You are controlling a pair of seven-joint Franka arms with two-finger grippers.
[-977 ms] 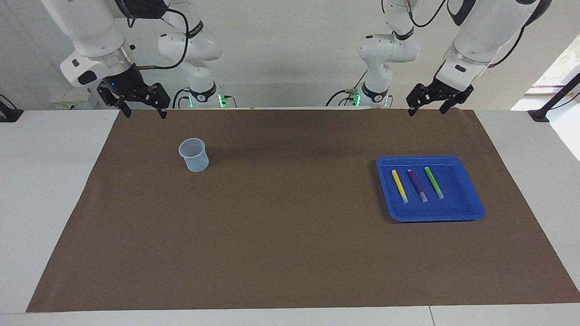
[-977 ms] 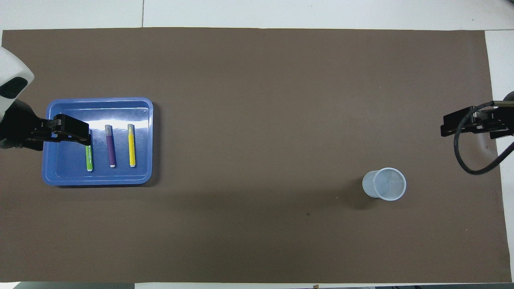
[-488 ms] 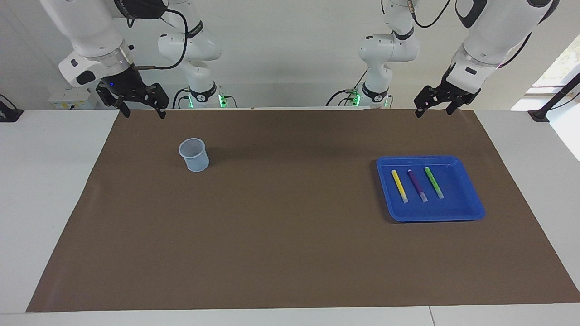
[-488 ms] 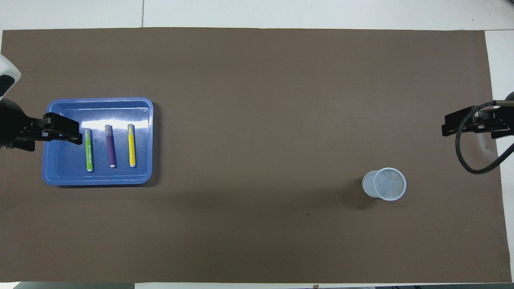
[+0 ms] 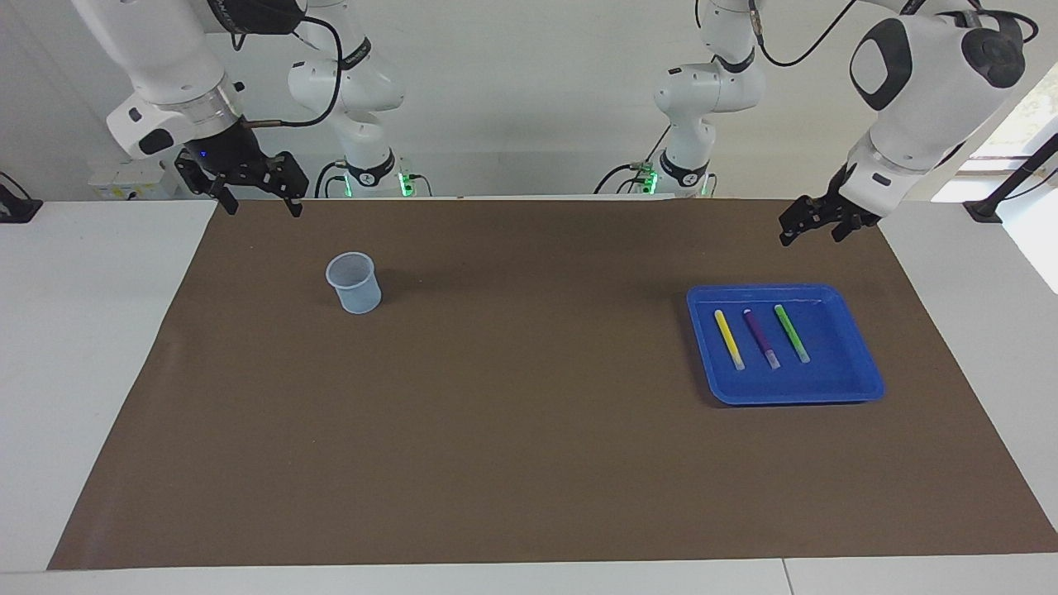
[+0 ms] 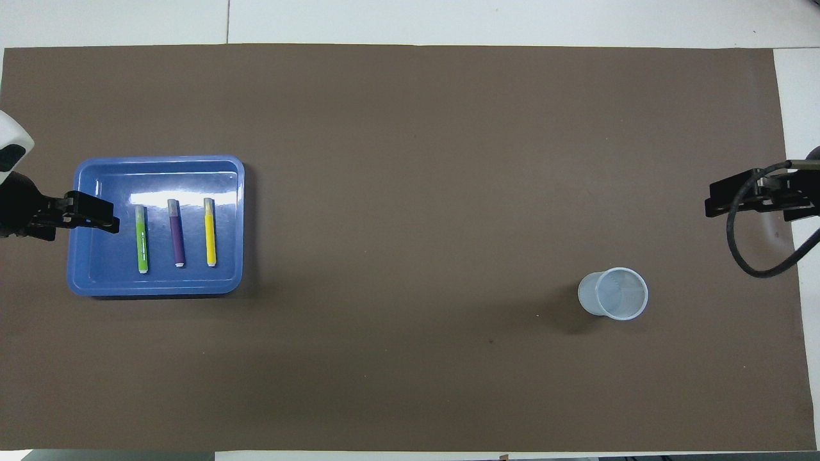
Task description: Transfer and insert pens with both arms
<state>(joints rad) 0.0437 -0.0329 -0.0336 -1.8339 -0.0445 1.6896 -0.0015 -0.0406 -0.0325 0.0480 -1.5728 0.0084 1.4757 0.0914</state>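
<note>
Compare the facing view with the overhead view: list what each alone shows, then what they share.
Facing view only: both arms' bases, and the left gripper and right gripper raised, jaws open, holding nothing.
Overhead view only: the inside of the cup, empty.
Both: yellow pen, purple pen and green pen lying side by side in the blue tray on the brown mat.

Three pens [image 5: 761, 339] lie side by side in the tray [image 5: 860, 364] at my left arm's end; cup [image 5: 355, 283] stands toward my right arm's end.
</note>
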